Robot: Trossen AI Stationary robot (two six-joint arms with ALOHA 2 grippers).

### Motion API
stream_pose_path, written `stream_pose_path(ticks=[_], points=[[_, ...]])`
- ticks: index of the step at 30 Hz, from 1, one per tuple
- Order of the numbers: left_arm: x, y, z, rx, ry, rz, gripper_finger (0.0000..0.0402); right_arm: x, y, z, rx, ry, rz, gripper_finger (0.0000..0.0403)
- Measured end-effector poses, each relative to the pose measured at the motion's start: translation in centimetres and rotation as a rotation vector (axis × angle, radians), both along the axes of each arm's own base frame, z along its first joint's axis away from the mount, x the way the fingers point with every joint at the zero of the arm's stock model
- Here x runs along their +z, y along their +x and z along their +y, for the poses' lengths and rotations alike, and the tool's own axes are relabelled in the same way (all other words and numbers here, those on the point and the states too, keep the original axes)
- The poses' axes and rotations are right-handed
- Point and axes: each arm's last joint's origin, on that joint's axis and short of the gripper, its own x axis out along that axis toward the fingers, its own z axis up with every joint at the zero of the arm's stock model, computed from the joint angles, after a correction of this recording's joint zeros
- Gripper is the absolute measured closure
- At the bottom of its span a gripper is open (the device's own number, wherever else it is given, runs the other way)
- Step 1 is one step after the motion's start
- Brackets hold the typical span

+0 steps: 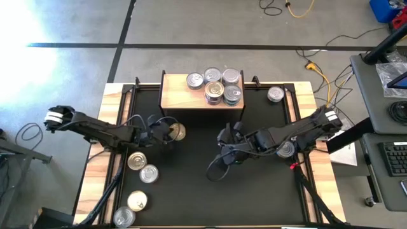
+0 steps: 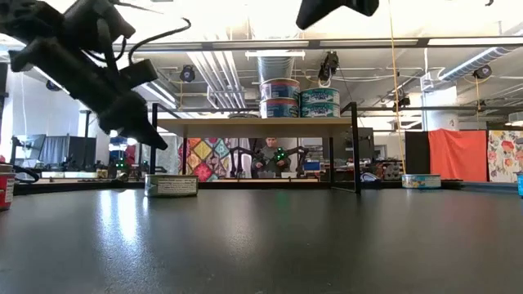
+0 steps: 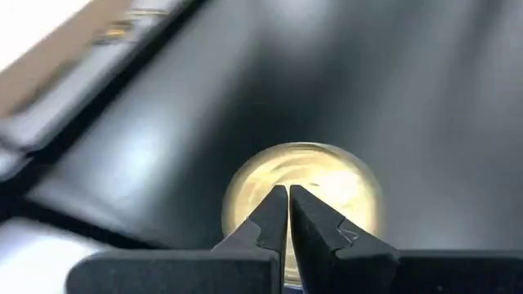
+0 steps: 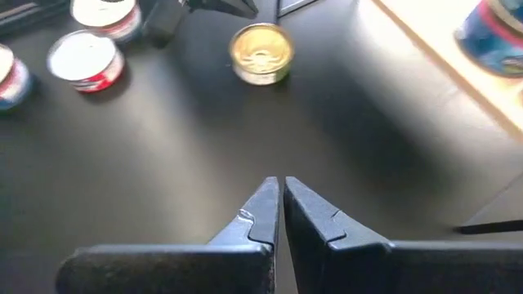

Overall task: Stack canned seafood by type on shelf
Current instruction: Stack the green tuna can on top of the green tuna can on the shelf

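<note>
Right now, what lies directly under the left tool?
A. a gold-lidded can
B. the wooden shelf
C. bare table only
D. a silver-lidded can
A: the left wrist view shows the shut left tool hanging over a gold-lidded can on the black table.

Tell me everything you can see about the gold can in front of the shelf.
The gold can is a short round metal tin with a shiny gold lid and a paler side wall. It stands upright on the black table, in front of the shelf and apart from it. The left gripper, jaws shut, is just above it; contact is unclear.
</note>
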Motion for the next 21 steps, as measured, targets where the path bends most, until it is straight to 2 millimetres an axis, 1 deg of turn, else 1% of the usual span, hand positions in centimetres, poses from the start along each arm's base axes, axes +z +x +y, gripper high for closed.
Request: stream_pose_path(ticks=[3,7,11,15,18,21], points=[[-0.7,0.0,0.3,0.081,0.032,0.010,0.0401,-0.3,-0.3,-0.2,-0.022,-0.040,0.000,0.0390],[-2.1,0.3,0.2,0.067,0.015,0.078,0.0401,-0.3,-0.3,-0.6,-0.028,-0.109,0.003,0.0390],[-3.5,0.8,0.1,0.045,-0.005,0.134,0.0401,-0.3,-0.2,-1.0,-0.026,-0.128,0.012,0.0390],[-3.5,1.8,-0.4,0.006,-0.103,0.120,0.0401,-0.3,-0.2,-1.1,-0.047,-0.113,0.003,0.0390],[-2.9,2.5,-1.3,-0.020,-0.265,0.067,0.0401,-0.3,-0.2,-1.1,-0.063,-0.099,-0.006,0.0390],[-1.8,3.6,-2.0,-0.067,-0.403,0.040,0.0401,-0.4,-0.1,-1.2,-0.066,-0.101,-0.003,0.0390]])
